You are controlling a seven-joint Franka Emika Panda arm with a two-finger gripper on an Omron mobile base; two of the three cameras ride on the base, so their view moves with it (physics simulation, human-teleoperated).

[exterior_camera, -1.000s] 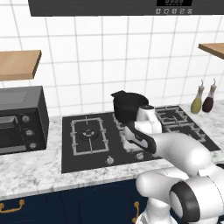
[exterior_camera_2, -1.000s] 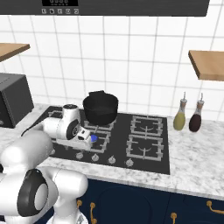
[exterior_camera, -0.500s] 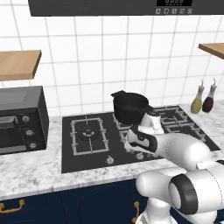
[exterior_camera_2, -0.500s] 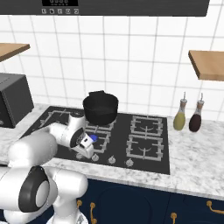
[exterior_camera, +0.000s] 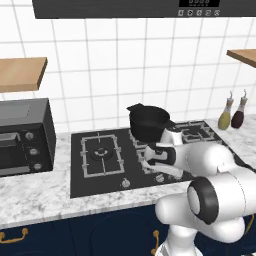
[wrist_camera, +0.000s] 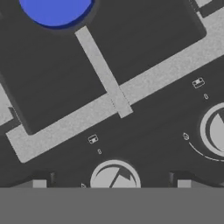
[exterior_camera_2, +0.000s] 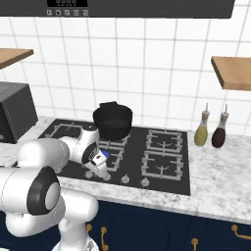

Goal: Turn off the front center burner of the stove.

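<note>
The stove (exterior_camera: 77, 177) (exterior_camera_2: 169, 185) is a black glass cooktop with grey grates and a front row of silver knobs. On the front center burner (exterior_camera_2: 113, 158) a blue disc (wrist_camera: 56, 9) glows on the cap; my arm covers part of its grate. My gripper (wrist_camera: 111, 181) (exterior_camera_2: 100, 171) (exterior_camera: 159, 174) hangs low over the knob row, open. Its dark fingertips (wrist_camera: 41, 180) stand either side of a silver knob (wrist_camera: 115, 174), apart from it. A second knob (wrist_camera: 217, 130) lies to the right. A black pot (exterior_camera: 148, 121) (exterior_camera_2: 112, 119) sits on the burner behind.
A black toaster oven (exterior_camera: 22, 135) (exterior_camera_2: 14, 110) stands left of the stove. Two bottles (exterior_camera: 226, 116) (exterior_camera_2: 201, 131) stand at the right by the tiled wall. Wooden shelves (exterior_camera: 20, 72) (exterior_camera_2: 233, 71) hang above both sides. The left grate (exterior_camera: 102, 152) has a wide double ring.
My hand has come down and forward from above the center grate to the front knob row. Pot and stove have not moved.
</note>
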